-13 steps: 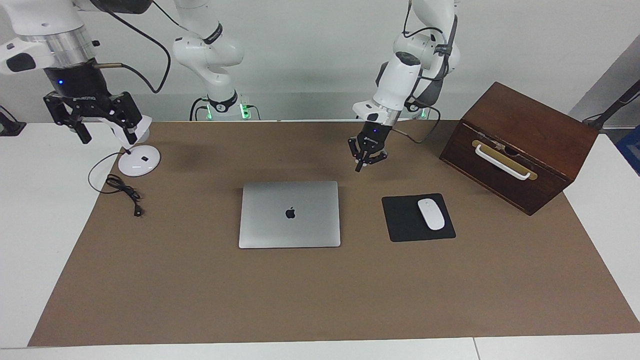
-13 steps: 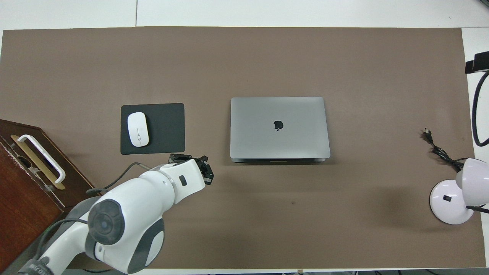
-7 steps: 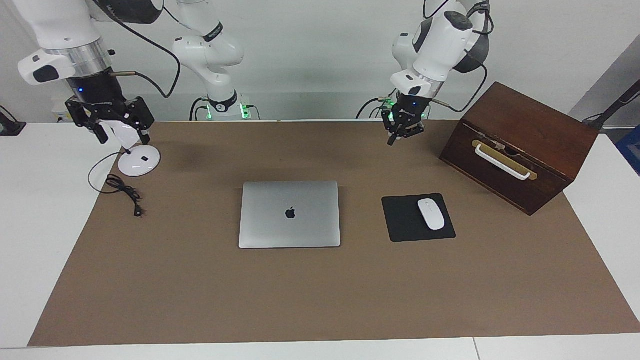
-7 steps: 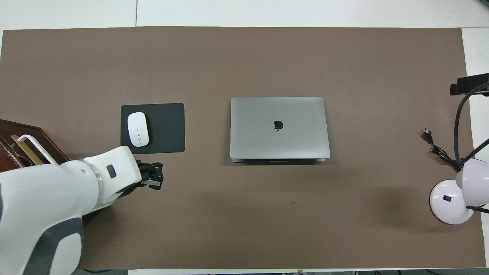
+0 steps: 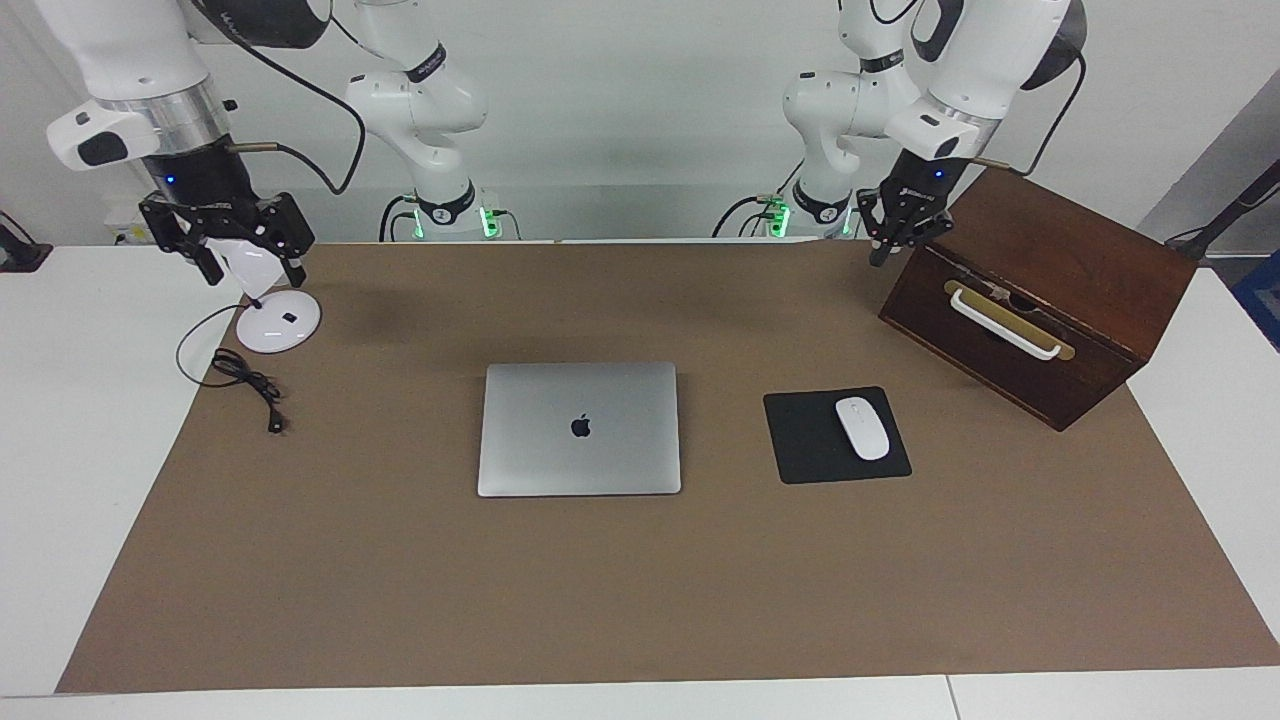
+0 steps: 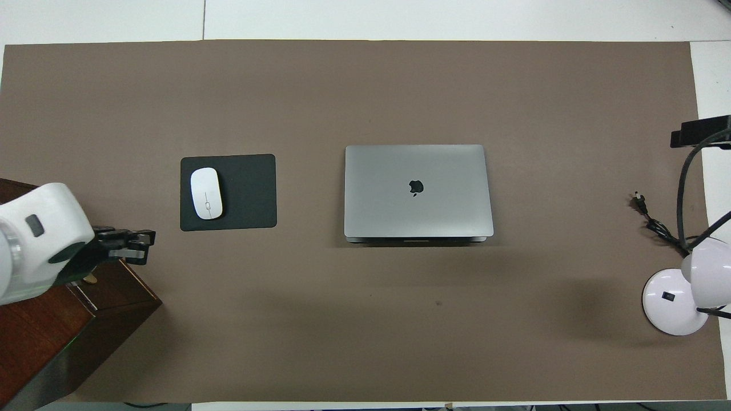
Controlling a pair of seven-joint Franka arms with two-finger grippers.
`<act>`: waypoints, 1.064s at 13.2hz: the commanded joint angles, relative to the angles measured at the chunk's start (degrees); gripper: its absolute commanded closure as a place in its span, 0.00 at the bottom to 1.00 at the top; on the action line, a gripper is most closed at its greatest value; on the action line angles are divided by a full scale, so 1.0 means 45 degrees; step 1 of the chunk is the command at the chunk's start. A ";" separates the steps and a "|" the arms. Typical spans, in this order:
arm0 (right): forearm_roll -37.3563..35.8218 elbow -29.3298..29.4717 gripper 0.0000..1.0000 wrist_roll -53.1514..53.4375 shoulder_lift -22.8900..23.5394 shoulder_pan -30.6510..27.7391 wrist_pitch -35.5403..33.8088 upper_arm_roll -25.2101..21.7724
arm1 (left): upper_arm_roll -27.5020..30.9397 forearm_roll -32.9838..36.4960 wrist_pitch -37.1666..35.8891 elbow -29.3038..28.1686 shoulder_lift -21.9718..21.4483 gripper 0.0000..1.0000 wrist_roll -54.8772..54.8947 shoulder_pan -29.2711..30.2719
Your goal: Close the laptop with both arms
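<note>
The laptop (image 5: pixel 580 428) (image 6: pixel 417 191) lies flat in the middle of the brown mat, silver lid down with the logo showing. No gripper touches it. My left gripper (image 5: pixel 880 255) (image 6: pixel 145 245) hangs in the air by the top corner of the wooden box, its fingertips together and nothing between them. My right gripper (image 5: pixel 250 265) is raised over the white lamp at the right arm's end of the table, its fingers spread wide and holding nothing.
A dark wooden box (image 5: pixel 1040 290) (image 6: pixel 34 325) with a white handle stands tilted at the left arm's end. A white mouse (image 5: pixel 862 428) sits on a black mouse pad (image 5: pixel 800 440) beside the laptop. The lamp base (image 5: pixel 278 322) and its cable (image 5: pixel 245 375) lie at the right arm's end.
My left arm has lifted and swung away from beside the laptop to the wooden box. My right gripper has shifted slightly over the lamp. The laptop has not moved.
</note>
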 commanded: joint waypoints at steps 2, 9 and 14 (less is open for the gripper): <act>-0.0239 -0.0079 0.00 0.0232 -0.0237 -0.0035 -0.0381 0.0133 | -0.0121 0.0307 -0.0840 0.0833 0.0246 0.01 -0.0418 0.1549; -0.0980 0.0586 0.00 -0.0937 0.0037 -0.0035 -0.1068 0.0270 | -0.0121 0.0365 -0.1131 0.2899 0.1356 0.00 -0.1046 0.2197; -0.0786 0.0587 0.00 -0.0862 0.0017 -0.0015 -0.0891 0.0289 | -0.0102 0.0579 -0.2284 0.6006 0.3485 0.00 -0.1378 0.2373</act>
